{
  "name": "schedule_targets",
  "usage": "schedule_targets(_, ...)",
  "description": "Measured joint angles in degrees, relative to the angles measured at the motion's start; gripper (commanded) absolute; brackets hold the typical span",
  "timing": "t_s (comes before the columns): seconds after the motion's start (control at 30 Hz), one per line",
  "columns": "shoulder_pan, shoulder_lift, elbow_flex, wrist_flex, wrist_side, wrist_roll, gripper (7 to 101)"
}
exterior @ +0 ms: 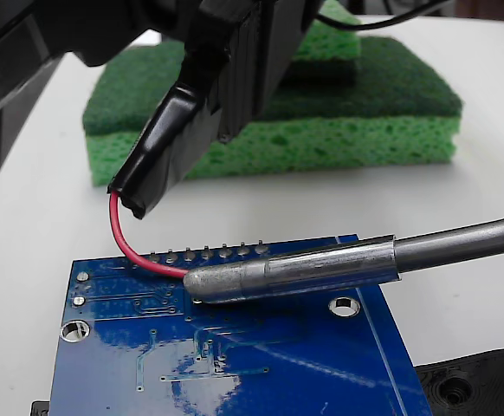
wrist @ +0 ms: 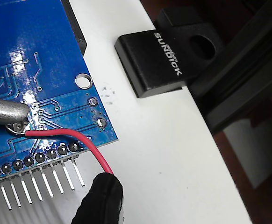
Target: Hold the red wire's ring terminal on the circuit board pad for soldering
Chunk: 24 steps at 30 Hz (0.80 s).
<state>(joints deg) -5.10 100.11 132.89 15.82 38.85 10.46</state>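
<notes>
My gripper (exterior: 222, 104) comes down from the top, shut on the red wire (exterior: 126, 243). The wire bends down onto the blue circuit board (exterior: 235, 355). In the wrist view the black fingertip is at the bottom. From it the red wire (wrist: 80, 140) runs left to the ring terminal (wrist: 15, 127), which lies flat on the circuit board (wrist: 28, 42). A grey soldering iron tip (wrist: 3, 111) touches the ring from the left. The pad is mostly covered by ring and tip. In the fixed view the iron tip (exterior: 287, 273) hides the ring.
Two stacked green sponges (exterior: 321, 130) lie behind the board. A row of grey pins (wrist: 38, 158) lines the board edge near the wire. A black block (wrist: 154, 58) sits at the white table's edge (wrist: 206, 154). A black plastic part (exterior: 477, 381) is at lower right.
</notes>
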Motion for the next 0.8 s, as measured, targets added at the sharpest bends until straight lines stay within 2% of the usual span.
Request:
schedule_targets(0.63,0.2,0.0,0.0,0.2,0.0,0.0,100.3)
schedule_targets(0.8,1.0,1.2,-0.4,1.8,-1.5,0.0,100.3)
